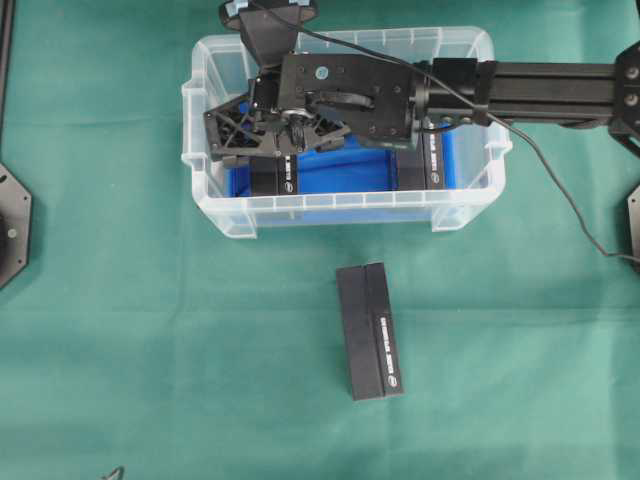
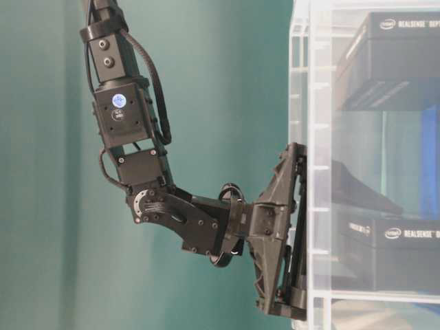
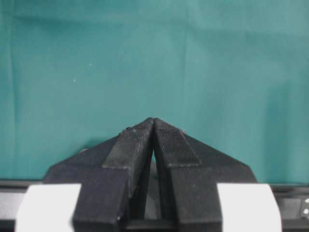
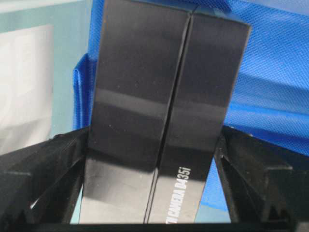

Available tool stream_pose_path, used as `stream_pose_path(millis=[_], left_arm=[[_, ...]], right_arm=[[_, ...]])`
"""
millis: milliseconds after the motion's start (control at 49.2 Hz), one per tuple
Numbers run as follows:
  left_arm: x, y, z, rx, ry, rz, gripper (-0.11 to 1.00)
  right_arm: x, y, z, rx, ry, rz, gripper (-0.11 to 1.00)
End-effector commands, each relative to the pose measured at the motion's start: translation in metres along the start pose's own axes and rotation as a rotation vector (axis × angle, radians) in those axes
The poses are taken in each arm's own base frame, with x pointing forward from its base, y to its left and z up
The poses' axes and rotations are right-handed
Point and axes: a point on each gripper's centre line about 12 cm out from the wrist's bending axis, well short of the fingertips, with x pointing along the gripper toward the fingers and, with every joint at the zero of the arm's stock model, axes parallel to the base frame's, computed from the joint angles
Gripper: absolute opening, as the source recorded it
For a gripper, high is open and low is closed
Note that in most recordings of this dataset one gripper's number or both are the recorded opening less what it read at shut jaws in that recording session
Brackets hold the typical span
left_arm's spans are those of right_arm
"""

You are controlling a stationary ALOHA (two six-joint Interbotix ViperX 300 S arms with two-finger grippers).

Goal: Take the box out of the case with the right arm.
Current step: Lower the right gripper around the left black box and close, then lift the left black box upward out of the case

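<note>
1. Your right tool (image 4: pixel 154 203) stands wide open, with one black box (image 4: pixel 159 111) between its two fingers (image 4: pixel 43 179). In the right wrist view the box's sides sit just inside the finger faces; whether they touch, you cannot tell.
2. The box's long axis runs straight away from the tool in that view, so the fingers flank its long sides. This is the relation your next move turns on: closing across the narrow width should catch it.
3. In the overhead view this box (image 1: pixel 283 172) lies at the left end of the case (image 1: pixel 345 210), on the blue lining (image 1: pixel 340 170), largely hidden under the right arm (image 1: pixel 540 88).
4. Count three boxes: this one, a second box (image 1: pixel 432 160) at the case's right end, and a third box (image 1: pixel 370 330) lying outside on the green desk (image 1: pixel 120 330).
5. One case only.
6. Your left tool (image 3: pixel 153 145) is closed on nothing, over bare desk and away from the case, so the right arm is plainly the nearer.
</note>
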Motion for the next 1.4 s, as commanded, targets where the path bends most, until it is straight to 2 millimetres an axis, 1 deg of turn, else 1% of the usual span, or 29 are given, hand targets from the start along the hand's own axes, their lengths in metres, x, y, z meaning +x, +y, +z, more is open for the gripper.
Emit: stream_pose_path(millis=[0, 142, 183, 264, 284, 447, 528, 894, 995, 1280, 1381], left_arm=[[-0.002, -0.001, 0.003, 0.001, -0.011, -0.001, 0.00], [-0.002, -0.001, 0.003, 0.001, -0.009, -0.001, 0.00], [-0.002, -0.001, 0.003, 0.001, -0.009, -0.001, 0.00], [-0.002, -0.001, 0.003, 0.001, -0.011, -0.001, 0.00], [-0.002, -0.001, 0.003, 0.001, -0.009, -0.001, 0.00], [-0.002, -0.001, 0.003, 0.001, -0.009, -0.001, 0.00], [-0.002, -0.001, 0.003, 0.000, -0.009, -0.001, 0.00], [-0.002, -0.001, 0.003, 0.000, -0.011, -0.001, 0.00], [-0.002, -0.001, 0.003, 0.000, -0.010, -0.003, 0.00], [-0.002, -0.001, 0.003, 0.003, -0.011, -0.001, 0.00], [-0.002, -0.001, 0.003, 0.003, -0.009, -0.001, 0.00]], right_arm=[[-0.012, 0.005, 0.000, 0.005, 0.001, 0.036, 0.94], [-0.012, 0.005, -0.002, 0.011, 0.014, 0.032, 0.91], [-0.013, 0.005, -0.002, 0.011, 0.014, 0.032, 0.87], [-0.013, 0.004, -0.002, 0.013, 0.016, 0.021, 0.74], [-0.013, 0.004, -0.002, 0.013, 0.016, 0.018, 0.73], [-0.015, 0.003, -0.002, 0.013, 0.017, 0.013, 0.72], [-0.015, 0.004, -0.002, 0.012, 0.017, 0.014, 0.70], [-0.020, 0.007, -0.002, 0.025, 0.014, 0.021, 0.70], [-0.028, 0.007, -0.001, 0.036, 0.012, 0.010, 0.69], [-0.075, 0.011, 0.007, 0.040, -0.014, 0.032, 0.69], [-0.095, 0.013, 0.011, 0.040, -0.031, 0.040, 0.69]])
